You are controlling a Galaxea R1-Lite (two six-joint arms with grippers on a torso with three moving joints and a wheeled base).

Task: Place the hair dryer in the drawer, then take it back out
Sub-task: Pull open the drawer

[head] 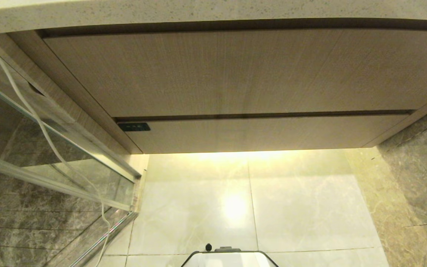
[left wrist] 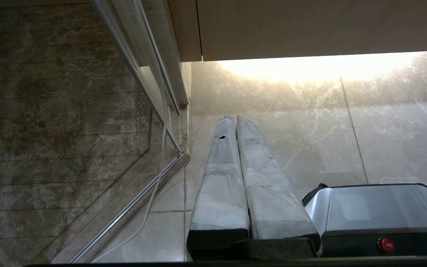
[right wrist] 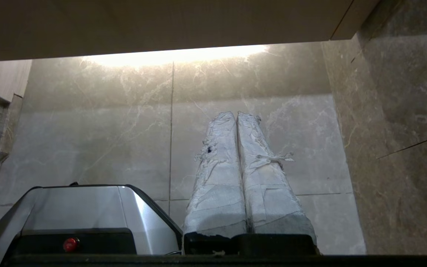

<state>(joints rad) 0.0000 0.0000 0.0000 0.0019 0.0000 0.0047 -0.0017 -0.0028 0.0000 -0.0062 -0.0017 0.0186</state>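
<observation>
The drawer (head: 265, 133) is the low wood-grain front under the taller panel front (head: 235, 70); it is closed flush. The hair dryer is out of view. Neither arm shows in the head view. My left gripper (left wrist: 234, 118) hangs low beside the robot base (left wrist: 376, 211), shut with its taped fingers (left wrist: 221, 178) pressed together and holding nothing. My right gripper (right wrist: 235, 114) hangs the same way on the other side of the base (right wrist: 87, 211), shut and empty, pointing at the pale floor tiles below the cabinet.
A speckled stone counter edge (head: 213, 11) overhangs the cabinet. On the left a glass shower door with a metal frame (head: 50, 181) stands close, with a white cord (head: 46, 137) hanging along it. A dark marble wall (head: 421, 178) is on the right. A small black plate (head: 133, 127) sits on the drawer front's left end.
</observation>
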